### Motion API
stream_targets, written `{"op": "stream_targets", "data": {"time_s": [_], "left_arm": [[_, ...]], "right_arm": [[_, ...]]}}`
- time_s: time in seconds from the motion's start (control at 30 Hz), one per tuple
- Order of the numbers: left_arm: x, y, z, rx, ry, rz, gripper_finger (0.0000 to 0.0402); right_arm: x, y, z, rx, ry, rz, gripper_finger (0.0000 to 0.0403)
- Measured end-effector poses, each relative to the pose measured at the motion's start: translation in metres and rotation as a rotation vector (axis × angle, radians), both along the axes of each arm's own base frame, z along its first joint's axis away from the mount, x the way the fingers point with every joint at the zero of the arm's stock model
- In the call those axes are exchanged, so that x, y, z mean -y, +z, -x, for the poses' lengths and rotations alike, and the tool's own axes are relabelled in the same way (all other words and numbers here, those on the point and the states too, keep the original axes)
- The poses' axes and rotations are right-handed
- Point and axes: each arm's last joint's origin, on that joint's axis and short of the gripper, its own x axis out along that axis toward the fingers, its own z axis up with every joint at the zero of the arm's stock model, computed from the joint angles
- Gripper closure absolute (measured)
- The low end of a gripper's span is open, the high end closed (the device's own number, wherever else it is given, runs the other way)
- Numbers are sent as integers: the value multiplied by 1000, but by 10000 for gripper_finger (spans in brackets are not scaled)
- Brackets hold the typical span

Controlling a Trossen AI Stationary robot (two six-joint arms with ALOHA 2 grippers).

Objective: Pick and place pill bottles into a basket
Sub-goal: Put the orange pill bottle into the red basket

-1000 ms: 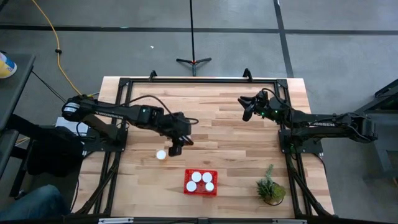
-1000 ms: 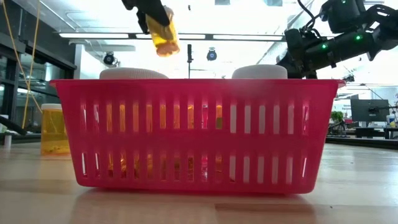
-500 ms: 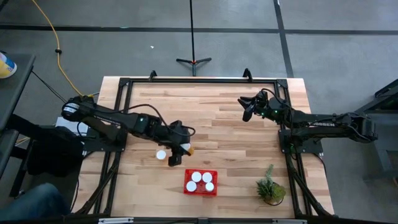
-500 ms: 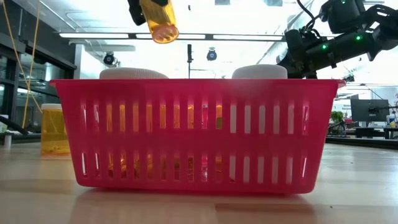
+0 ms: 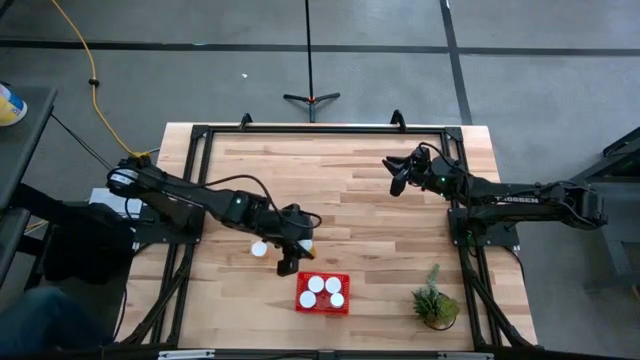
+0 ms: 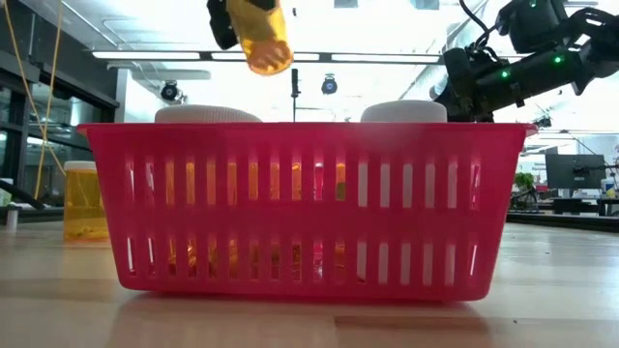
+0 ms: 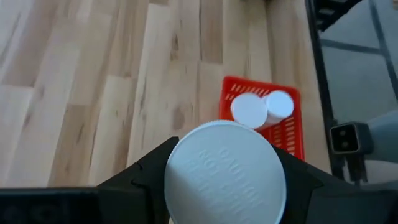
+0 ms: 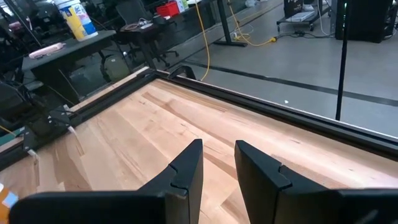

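Observation:
My left gripper is shut on an amber pill bottle, which it holds in the air just beyond the far left corner of the red mesh basket. Several white-capped bottles stand upright in the basket. Their caps show above its rim in the low view. One more bottle stands on the table left of my left gripper; it also shows in the low view. My right gripper is open and empty at the far right of the table. My left gripper pinches the bottle at its cap end, one finger on each side. The fingers point down at a slant, and the cap faces back toward the wrist. The bottle hangs tilted, its amber base lowest, clear of the table and above the basket's rim.
A small green potted plant stands at the near right, to the right of the basket. Black frame rails run along the table's left, right and far sides. Bare wood lies between the two arms.
My left gripper has gone toward the table's near edge and a little to the right, toward the basket, still shut on the bottle. The bottle stays lifted and tilted, and sits slightly higher above the basket's rim in the low view.

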Motion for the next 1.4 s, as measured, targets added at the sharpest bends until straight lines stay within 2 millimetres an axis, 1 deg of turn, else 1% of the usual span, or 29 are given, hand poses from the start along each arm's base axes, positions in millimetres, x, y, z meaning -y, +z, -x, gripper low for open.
{"op": "stream_targets", "data": {"time_s": [0.07, 0.13, 0.33, 0.63, 0.8, 0.9, 1.1, 1.17, 1.2, 1.27, 1.33, 1.4], "left_arm": [[1, -1, 0, -5, -9, 4, 175], [5, 1, -3, 28, -23, 18, 177], [17, -6, -2, -7, -47, 27, 174], [36, -2, -2, 55, -49, 73, 175], [45, -13, -11, 37, -56, 79, 176], [50, -12, -22, 18, -67, 61, 176], [62, 2, -48, 31, -117, 42, 176], [66, -3, -53, -14, -121, 23, 176], [68, -3, -58, -1, -123, 26, 176], [68, -6, -58, -47, -125, 13, 176], [71, -6, -64, -25, -126, 28, 176], [72, -10, -62, -60, -130, 20, 176]], "right_arm": [[0, 0, 0, 0, 0, -1, 318], [0, -1, 0, -6, -1, -8, 318], [0, -3, 0, -24, 0, -15, 318], [0, -7, 1, -62, -1, -29, 318], [0, -7, 1, -65, -4, -29, 318], [-1, -7, 2, -70, -4, -31, 318], [-1, -10, 2, -97, -4, -40, 318], [-1, -10, 2, -101, -4, -42, 318], [-1, -11, 3, -107, -4, -44, 318], [-1, -11, 2, -110, -4, -46, 318], [-1, -12, 3, -120, -2, -50, 318], [-1, -13, 2, -120, -2, -50, 318]]}}
